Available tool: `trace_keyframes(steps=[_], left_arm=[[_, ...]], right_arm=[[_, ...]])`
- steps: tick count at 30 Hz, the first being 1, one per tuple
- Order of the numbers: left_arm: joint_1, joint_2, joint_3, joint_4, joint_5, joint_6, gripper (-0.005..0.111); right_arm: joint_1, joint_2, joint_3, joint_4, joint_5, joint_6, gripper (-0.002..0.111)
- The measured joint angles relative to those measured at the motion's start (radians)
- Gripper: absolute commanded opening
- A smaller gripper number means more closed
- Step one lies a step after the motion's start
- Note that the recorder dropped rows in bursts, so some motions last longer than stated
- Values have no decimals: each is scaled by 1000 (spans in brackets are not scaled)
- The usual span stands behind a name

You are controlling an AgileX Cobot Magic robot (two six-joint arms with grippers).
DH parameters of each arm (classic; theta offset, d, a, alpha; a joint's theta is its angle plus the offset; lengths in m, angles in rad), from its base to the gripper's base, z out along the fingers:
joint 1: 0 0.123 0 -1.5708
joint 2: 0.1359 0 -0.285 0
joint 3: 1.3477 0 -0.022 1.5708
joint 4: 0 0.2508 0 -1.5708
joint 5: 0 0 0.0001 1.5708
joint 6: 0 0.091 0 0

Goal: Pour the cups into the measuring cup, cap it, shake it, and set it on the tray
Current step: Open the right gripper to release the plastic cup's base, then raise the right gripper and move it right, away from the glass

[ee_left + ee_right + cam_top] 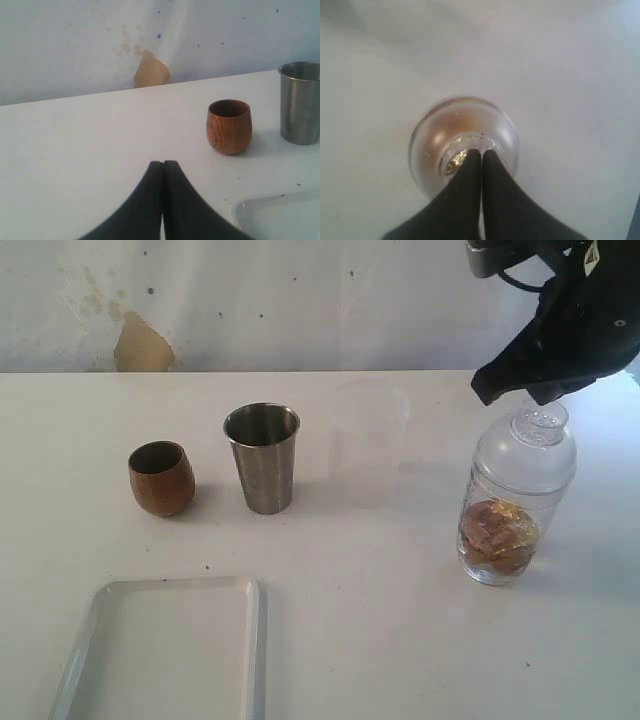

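Worktop (pixel 380 640): white and lightly speckled, filling most of the exterior view below a pale wall (pixel 300 300) with a tan patch (pixel 143 345) at upper left.
Wooden cup (pixel 160 478): small, round and brown, upright at centre left of the exterior view, mouth up and inside dark.
Steel tumbler (pixel 263 458): taller and tapered, upright just right of the wooden cup, near it but not touching.
Measuring cup (pixel 515 515): clear plastic, upright at the right of the exterior view, well apart from the other two cups; amber and gold pieces lay in its lower part.
Lid (pixel 540 430): a clear dome with a small knob, seated on top of the measuring cup.
Tray (pixel 170 650): flat and white with a low rim, at the lower left of the exterior view, cut off by the bottom edge and holding nothing that showed.
Left hand (pixel 163 165): its dark fingers were pressed together with no gap and held nothing, well above bare worktop, with the wooden cup beyond it and a corner of the tray beside it.
Right hand (pixel 481 152): its fingers were likewise pressed tight together, pointing down onto the lid's knob from above; whether the tips touched the knob could not be told.
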Motion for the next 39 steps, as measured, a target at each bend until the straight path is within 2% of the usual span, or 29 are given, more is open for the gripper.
trace_keyframes(steps=[39], left_arm=[[0, 0, 0, 0, 0, 0, 0]], right_arm=[[0, 69, 0, -80, -42, 74, 0]])
